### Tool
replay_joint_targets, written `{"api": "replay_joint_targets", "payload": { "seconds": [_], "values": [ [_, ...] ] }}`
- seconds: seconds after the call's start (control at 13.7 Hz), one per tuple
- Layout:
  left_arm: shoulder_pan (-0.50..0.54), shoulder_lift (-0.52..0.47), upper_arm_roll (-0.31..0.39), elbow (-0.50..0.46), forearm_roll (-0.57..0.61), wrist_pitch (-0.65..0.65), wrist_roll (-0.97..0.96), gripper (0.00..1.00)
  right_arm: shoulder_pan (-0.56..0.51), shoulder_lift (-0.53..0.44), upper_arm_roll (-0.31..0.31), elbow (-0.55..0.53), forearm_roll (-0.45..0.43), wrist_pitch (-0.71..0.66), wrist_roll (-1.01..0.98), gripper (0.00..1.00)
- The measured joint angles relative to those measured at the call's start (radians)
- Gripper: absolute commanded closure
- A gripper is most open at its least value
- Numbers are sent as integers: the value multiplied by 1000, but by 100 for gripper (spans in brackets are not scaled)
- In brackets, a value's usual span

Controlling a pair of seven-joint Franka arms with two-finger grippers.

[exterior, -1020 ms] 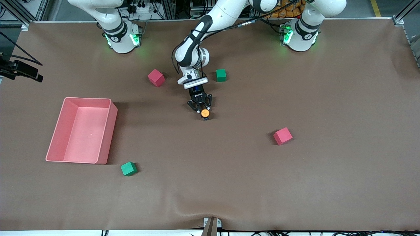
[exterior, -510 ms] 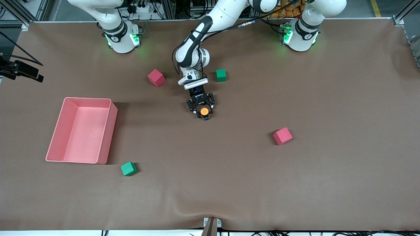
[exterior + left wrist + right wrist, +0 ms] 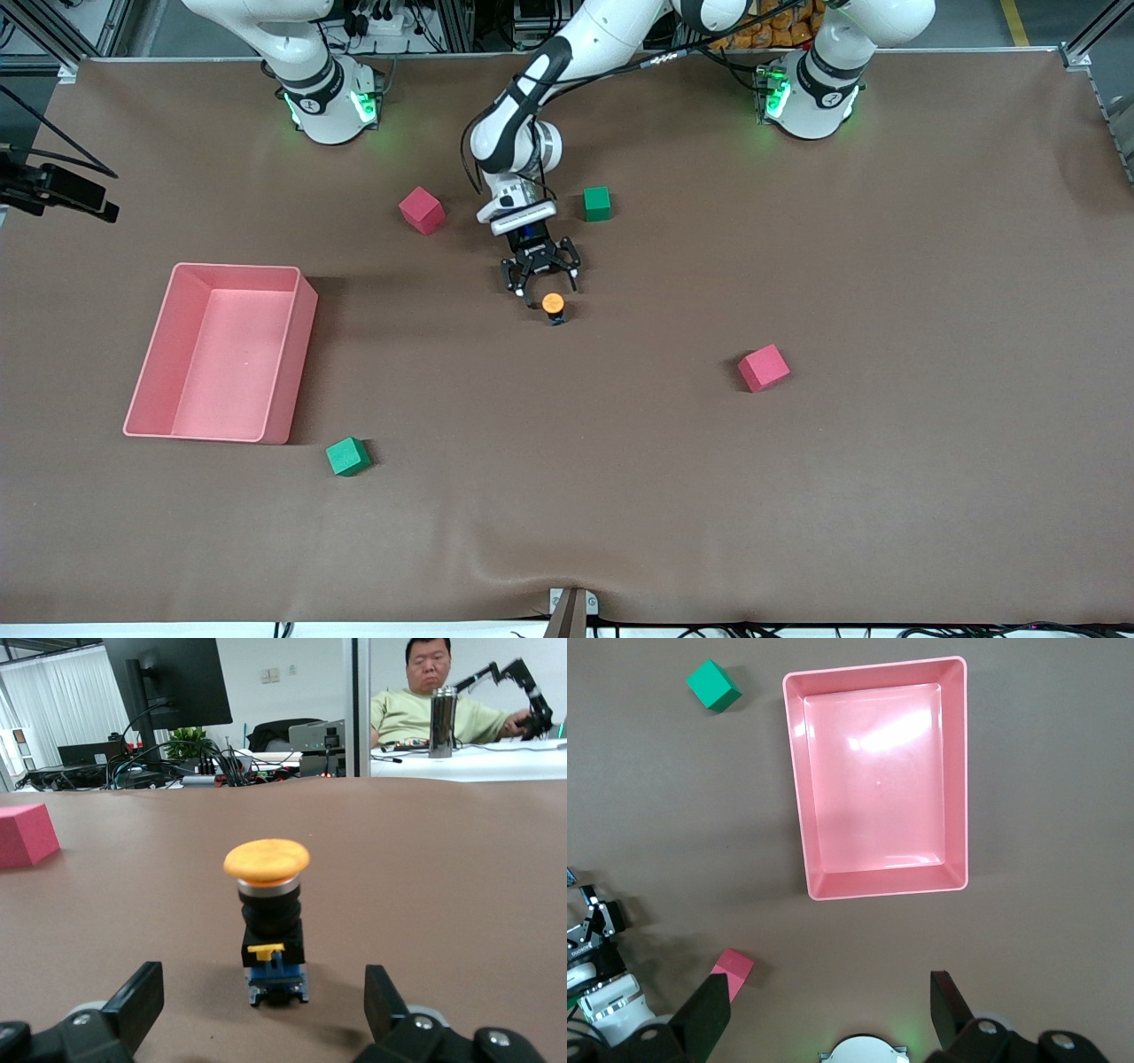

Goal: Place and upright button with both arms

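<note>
Left gripper [image 3: 541, 285] low over mid-table, fingers [image 3: 133, 1005] spread wide and holding nothing. Just in front of them, apart from both tips, the button [image 3: 553, 307], upright on the brown table cover [image 3: 620, 461], orange cap up. Seen close only from the left wrist: black body under the cap, a yellow tab, a blue base [image 3: 276, 981] flat on the cover. Seen from the front camera only as an orange dot on a dark stub.

Right gripper [image 3: 831, 1019] up high over the table near its own arm's base, waiting, fingers wide apart and empty. Below it, from the right wrist, a pink tray [image 3: 877, 780], empty, plus a green cube [image 3: 714, 686] and a pink cube [image 3: 733, 971], the latter partly cut off by a finger.

Front camera alone showing the whole layout: pink tray [image 3: 221, 353] toward the right arm's end, a green cube [image 3: 347, 456] nearer the camera than the tray, a pink cube [image 3: 422, 210] and another green cube [image 3: 597, 203] flanking the left arm's wrist, a second pink cube [image 3: 763, 368] toward the left arm's end.

Cover creased at the camera-side edge. Past the table, from the left wrist: a dark monitor [image 3: 168, 682], cables, a seated man [image 3: 434, 700] in a yellow-green shirt at a white desk, a metal flask [image 3: 443, 722].

Right gripper at the left edge of the front camera's frame.
</note>
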Motion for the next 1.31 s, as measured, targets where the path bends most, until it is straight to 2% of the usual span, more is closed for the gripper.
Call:
{"api": "replay_joint_targets", "payload": {
  "seconds": [0.22,0.36,0.8,1.09,1.31],
  "values": [
    [0,-72,-22,-24,-23,-12,51,0,0,0,0,0,0,0,0,0],
    [2,-144,-43,-76,-26,-13,60,0,0,0,0,0,0,0,0,0],
    [31,-479,-71,-304,-100,20,185,0,1,0,0,-1,0,1,0,0],
    [120,-667,-72,-351,-267,64,400,0,1,0,1,-1,0,2,0,0],
    [242,-811,-71,-349,-438,74,650,0,1,0,1,-1,0,4,0,0]
  ]
}}
